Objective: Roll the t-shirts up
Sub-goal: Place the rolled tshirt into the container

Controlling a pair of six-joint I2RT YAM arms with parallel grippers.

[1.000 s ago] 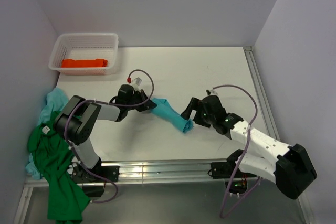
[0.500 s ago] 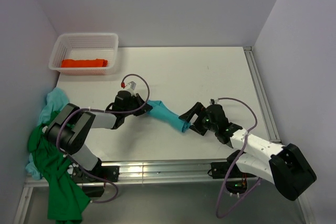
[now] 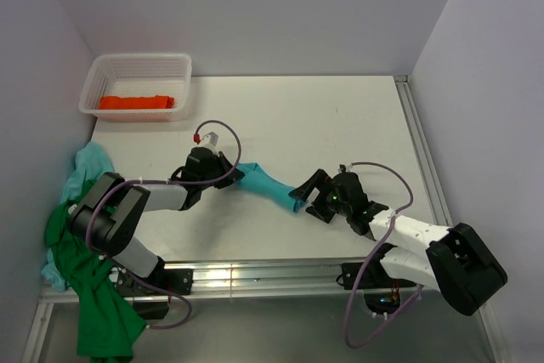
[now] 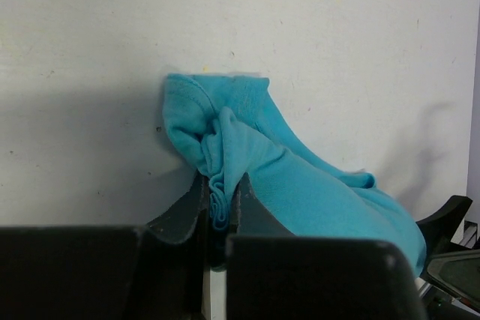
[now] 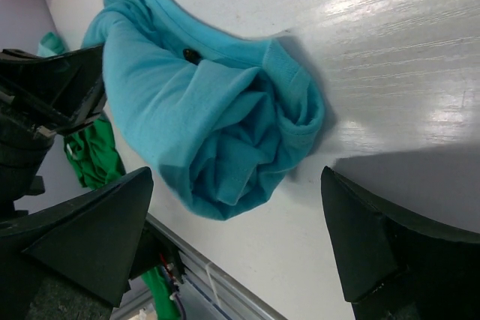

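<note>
Turquoise t-shirt, rolled up.
Left gripper pinches its ten-o'clock end; right gripper gapes wide at four o'clock.

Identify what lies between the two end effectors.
A rolled turquoise t-shirt: the left end effector pinches one end, the open right end effector flanks the other, seen in the top view.

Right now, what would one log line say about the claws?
left claw: shut on turquoise t-shirt | right claw: open, straddling its rolled end | place: table
</note>
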